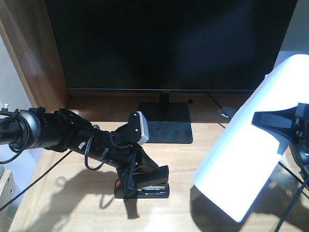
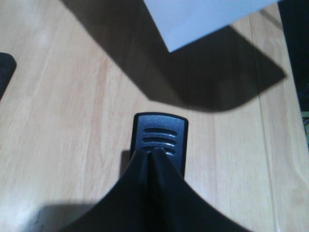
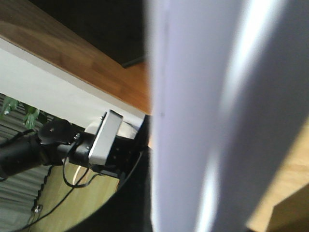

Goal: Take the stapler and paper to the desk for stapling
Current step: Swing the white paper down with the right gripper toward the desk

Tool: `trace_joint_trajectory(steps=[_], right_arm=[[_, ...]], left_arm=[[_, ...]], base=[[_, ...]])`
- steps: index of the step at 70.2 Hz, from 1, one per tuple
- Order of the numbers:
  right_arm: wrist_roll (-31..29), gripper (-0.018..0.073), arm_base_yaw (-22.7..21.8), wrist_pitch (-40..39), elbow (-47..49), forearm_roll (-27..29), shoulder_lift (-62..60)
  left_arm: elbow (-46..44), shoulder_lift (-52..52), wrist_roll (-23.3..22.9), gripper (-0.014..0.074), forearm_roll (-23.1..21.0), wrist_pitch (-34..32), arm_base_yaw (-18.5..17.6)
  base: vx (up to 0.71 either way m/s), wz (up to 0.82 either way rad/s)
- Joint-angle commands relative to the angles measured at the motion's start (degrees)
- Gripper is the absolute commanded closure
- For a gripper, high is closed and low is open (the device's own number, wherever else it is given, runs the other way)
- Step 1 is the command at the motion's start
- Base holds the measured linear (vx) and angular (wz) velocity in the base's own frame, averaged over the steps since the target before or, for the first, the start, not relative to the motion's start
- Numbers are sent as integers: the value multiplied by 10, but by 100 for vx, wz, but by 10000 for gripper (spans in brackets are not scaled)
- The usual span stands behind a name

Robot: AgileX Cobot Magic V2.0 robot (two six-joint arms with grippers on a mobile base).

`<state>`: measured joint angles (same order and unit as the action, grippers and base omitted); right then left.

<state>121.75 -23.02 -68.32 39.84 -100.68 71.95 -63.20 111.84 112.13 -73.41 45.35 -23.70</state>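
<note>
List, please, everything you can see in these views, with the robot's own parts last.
monitor: one, black, at the back of the desk, on a flat black stand.
desk: one, light wood grain, under everything; a dark-brown panel rises at its left.
stapler: one, black with an orange-red patch, on the desk in front of the stand.
paper: one sheet, white, held up off the desk at the right.
left arm: one, black, reaching in from the left, with a grey camera box at its wrist.
left tool: one, black, tips together right over the stapler.
right tool: one, black, shut on the paper.
</note>
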Motion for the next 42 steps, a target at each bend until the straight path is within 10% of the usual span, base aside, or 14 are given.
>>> trace_joint_trajectory(steps=[1,42], right_arm=[[1,562,-3,-88,17,29,3],[1,562,16,-88,17,87,137]], left_arm=[[-12,-26,0,603,-26,20,-2],[-12,-26,0,603,-26,20,-2]], base=[[0,0],[0,0]])
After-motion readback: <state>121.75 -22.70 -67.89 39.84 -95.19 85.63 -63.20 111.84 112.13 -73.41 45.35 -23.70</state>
